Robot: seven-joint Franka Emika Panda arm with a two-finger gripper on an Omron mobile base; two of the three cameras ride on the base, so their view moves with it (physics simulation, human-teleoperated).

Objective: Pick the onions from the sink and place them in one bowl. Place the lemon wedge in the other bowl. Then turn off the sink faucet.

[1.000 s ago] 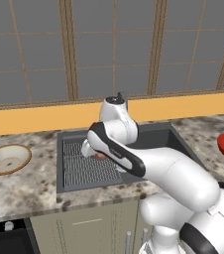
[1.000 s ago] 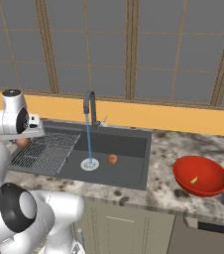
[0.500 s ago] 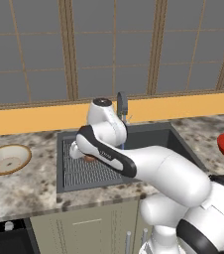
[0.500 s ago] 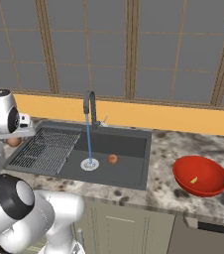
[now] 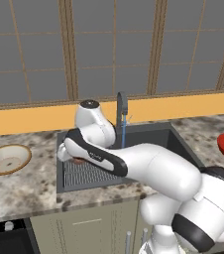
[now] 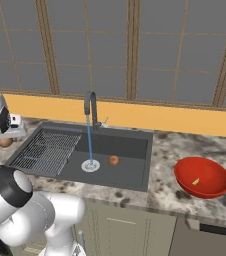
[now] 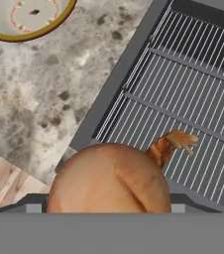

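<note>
My gripper, jaws wide around an onion, has swung from over the sink's rack toward its left edge; beige bowl next.

Grey paneled windows, speckled granite counter

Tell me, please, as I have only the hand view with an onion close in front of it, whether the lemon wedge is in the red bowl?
Observer: Yes, the lemon wedge lies inside the red bowl, on the counter to the right of the sink.
Operator: Thank you. Is another onion left in the basin?
Observer: Yes, besides the carried onion, a second onion lies on the sink floor beside the drain.
Operator: And is the water off?
Observer: No, the faucet is running, its stream falling onto the drain.
</note>
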